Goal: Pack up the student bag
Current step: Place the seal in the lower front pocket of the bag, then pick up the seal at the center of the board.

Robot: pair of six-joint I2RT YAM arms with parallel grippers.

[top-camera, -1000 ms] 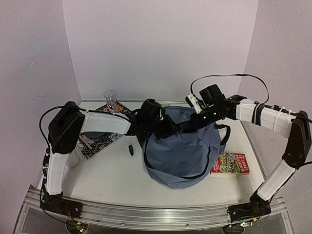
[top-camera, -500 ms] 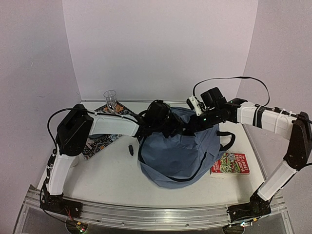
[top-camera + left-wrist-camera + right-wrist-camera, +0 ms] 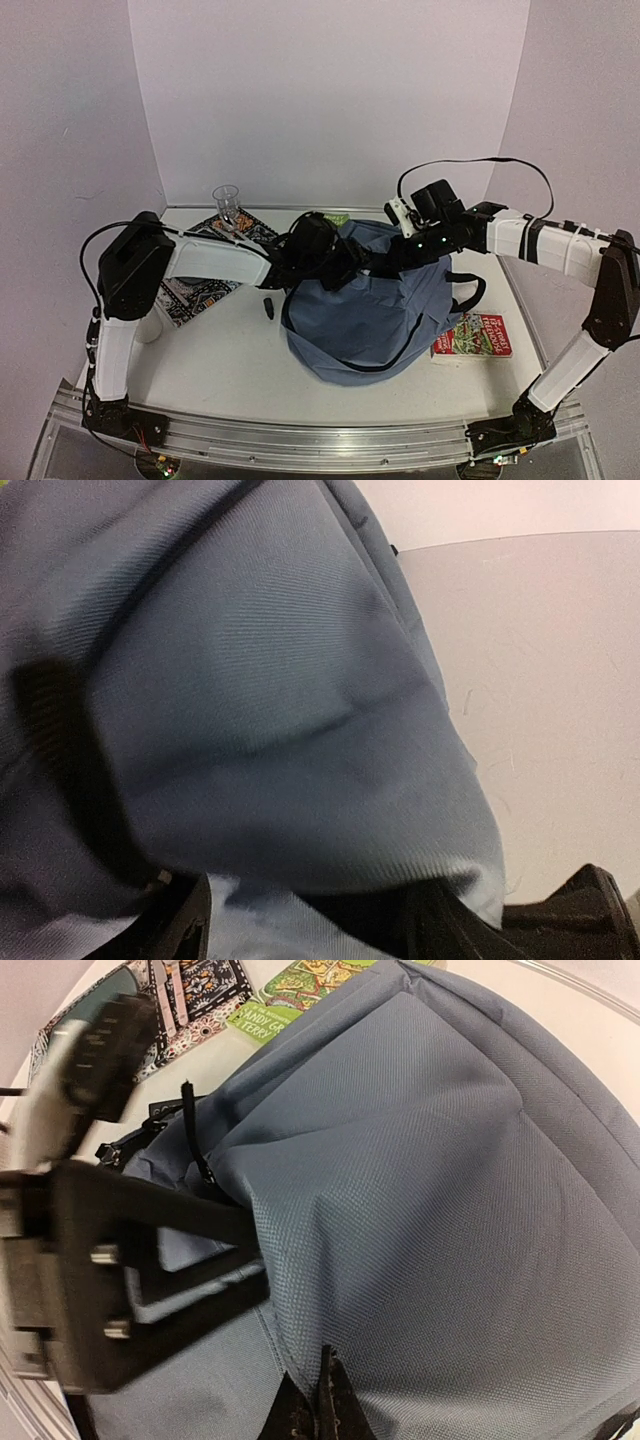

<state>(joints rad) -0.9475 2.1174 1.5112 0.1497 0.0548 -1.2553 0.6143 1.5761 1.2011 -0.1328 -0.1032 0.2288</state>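
Note:
The student bag (image 3: 372, 312), soft grey-blue with black straps, slumps mid-table. In the top view my left gripper (image 3: 342, 268) is at its upper left edge and my right gripper (image 3: 388, 262) at its top. The left wrist view is filled with the bag (image 3: 270, 700); my left gripper (image 3: 310, 935) is open, its dark fingers (image 3: 185, 930) wide apart with loose fabric lying between them. In the right wrist view my right gripper (image 3: 320, 1412) is shut on a fold of the bag (image 3: 430, 1190), and the left gripper's black fingers (image 3: 195, 1260) sit spread just left of that fold.
A red-covered book (image 3: 473, 335) lies right of the bag. A green book (image 3: 330, 218) shows behind it, and a patterned placemat (image 3: 205, 278) lies under my left arm. A clear glass (image 3: 227, 205) stands at the back left. A small black object (image 3: 268, 307) lies left of the bag.
My left gripper's jaws have spread apart off the bag's fabric. The left arm reached right, then drew back a little. The bag's top has shifted right and settled lower.

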